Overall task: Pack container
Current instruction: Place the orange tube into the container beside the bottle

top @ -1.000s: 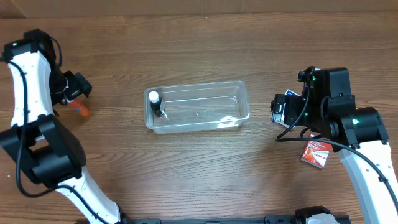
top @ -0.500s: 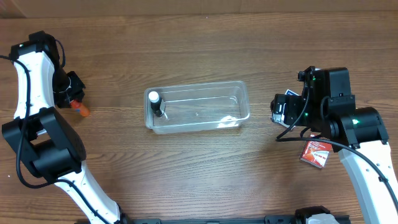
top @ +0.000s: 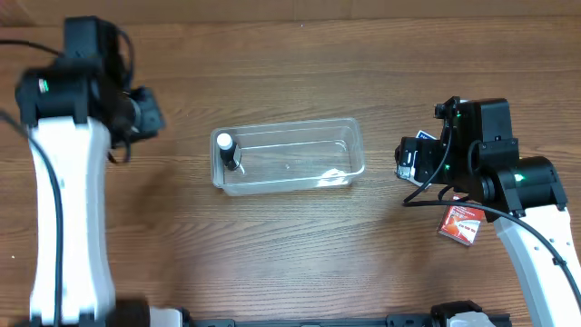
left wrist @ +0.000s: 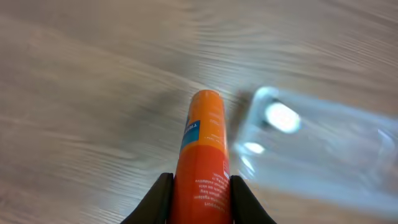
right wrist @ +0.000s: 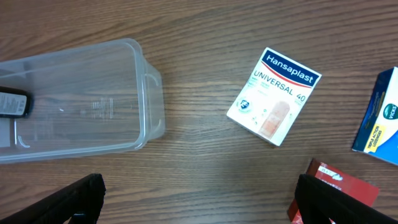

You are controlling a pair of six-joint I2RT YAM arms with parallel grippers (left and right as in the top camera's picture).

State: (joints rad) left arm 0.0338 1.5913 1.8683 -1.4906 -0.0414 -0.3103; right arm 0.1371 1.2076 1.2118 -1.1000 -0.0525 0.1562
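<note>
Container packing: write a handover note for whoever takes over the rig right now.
Left pincer: shut on orange tube, held left of the container.
Right pincer: open, empty, right of the container.
Done: one white-capped bottle is in the container's left end.
To do: put in the tube, then the plaster box, blue box and red box lying on the table right of the container.

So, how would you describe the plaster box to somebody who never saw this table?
In the right wrist view, the clear container is on the left, and three small boxes lie on the table to its right. The plaster box is nearest the container. It alone is white with a dark blue Hansaplast band; its neighbours are a blue box and a red box.
</note>
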